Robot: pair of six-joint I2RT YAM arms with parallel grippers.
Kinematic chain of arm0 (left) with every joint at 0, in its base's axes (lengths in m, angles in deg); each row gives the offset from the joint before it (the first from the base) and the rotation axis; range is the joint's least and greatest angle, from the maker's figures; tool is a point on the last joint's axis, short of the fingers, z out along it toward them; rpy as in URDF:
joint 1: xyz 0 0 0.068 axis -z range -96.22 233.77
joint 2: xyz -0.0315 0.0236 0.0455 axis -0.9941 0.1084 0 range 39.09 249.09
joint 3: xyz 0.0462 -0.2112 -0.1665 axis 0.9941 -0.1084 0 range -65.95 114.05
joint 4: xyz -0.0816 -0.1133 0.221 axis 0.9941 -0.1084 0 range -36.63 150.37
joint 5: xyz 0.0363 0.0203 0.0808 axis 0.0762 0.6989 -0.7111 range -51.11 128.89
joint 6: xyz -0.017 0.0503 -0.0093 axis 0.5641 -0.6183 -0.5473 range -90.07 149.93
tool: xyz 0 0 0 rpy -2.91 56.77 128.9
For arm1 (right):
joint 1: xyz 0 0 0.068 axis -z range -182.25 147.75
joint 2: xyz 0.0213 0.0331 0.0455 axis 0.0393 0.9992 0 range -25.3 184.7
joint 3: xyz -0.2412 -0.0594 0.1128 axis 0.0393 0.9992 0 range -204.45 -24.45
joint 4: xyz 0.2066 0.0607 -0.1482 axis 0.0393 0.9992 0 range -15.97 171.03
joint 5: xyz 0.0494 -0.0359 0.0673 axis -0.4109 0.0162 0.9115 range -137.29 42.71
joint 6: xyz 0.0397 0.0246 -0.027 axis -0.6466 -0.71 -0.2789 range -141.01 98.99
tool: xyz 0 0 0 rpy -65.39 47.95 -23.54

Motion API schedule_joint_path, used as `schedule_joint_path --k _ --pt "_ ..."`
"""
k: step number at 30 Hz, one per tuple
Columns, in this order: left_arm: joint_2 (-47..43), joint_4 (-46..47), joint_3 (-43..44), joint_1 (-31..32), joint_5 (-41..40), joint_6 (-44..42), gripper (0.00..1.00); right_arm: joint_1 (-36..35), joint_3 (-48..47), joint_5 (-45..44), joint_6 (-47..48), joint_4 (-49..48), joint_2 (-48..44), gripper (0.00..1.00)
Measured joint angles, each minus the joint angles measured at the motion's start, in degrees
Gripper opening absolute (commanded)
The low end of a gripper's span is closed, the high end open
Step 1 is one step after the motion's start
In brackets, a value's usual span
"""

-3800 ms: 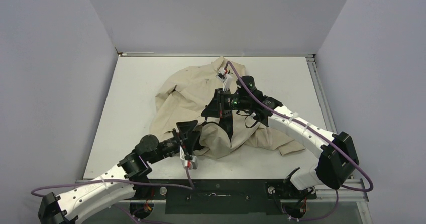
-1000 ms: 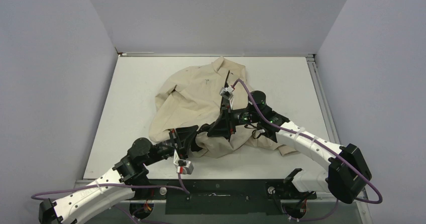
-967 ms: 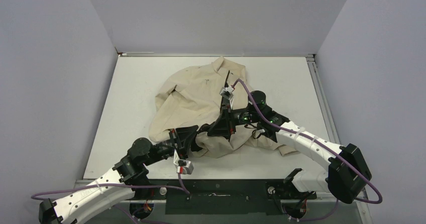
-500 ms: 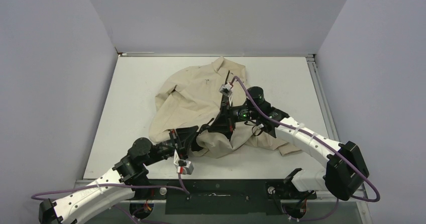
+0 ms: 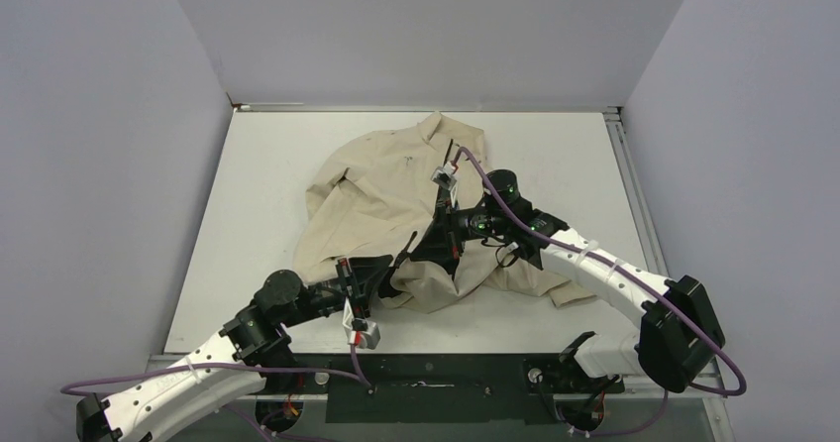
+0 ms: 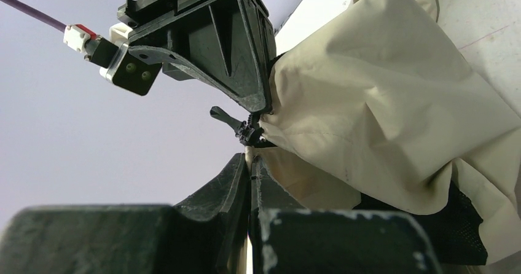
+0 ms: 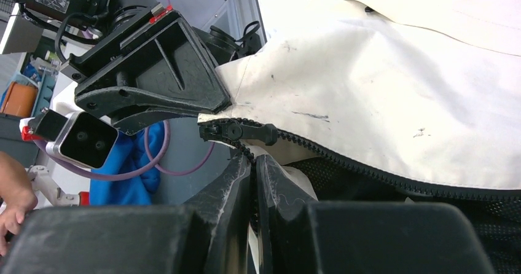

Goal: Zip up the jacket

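top cam: fixed, high behind the arm bases, looks down over the whole desk [image 5: 258,165]. left wrist cam: close-up along left gripper [image 6: 250,162]. right wrist cam: close-up along right gripper [image 7: 253,163]. wrist cams face each other; all three share the jacket [image 5: 381,179] zipper [image 7: 239,131] end.

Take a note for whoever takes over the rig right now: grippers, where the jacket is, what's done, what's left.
Left gripper: shut on the near hem of the jacket, by the zipper.
Right gripper: shut on the zipper edge just below the slider.
Jacket: crumpled mid-table, front open, black lining showing.
Done: both grips set near the slider.
Left: the whole zip-up.
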Motion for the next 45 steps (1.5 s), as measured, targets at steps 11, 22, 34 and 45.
schedule_joint_path --k 11,22,34,45 --pt "0.02 -3.45 1.05 0.0 0.5 0.13 0.0 0.07 0.0 0.52 -2.16 0.26 2.19 0.2" --pt "0.09 -2.27 1.14 0.0 0.79 0.31 0.0 3.02 0.02 0.26 -2.75 0.24 0.5 0.64" --pt "0.15 -2.23 1.14 0.0 0.81 0.26 0.0 2.95 0.02 1.97 -6.73 -4.72 0.31 0.35" --pt "0.28 -2.23 1.14 0.0 0.79 0.07 0.0 1.14 0.0 1.86 -7.96 -4.79 0.33 0.35"
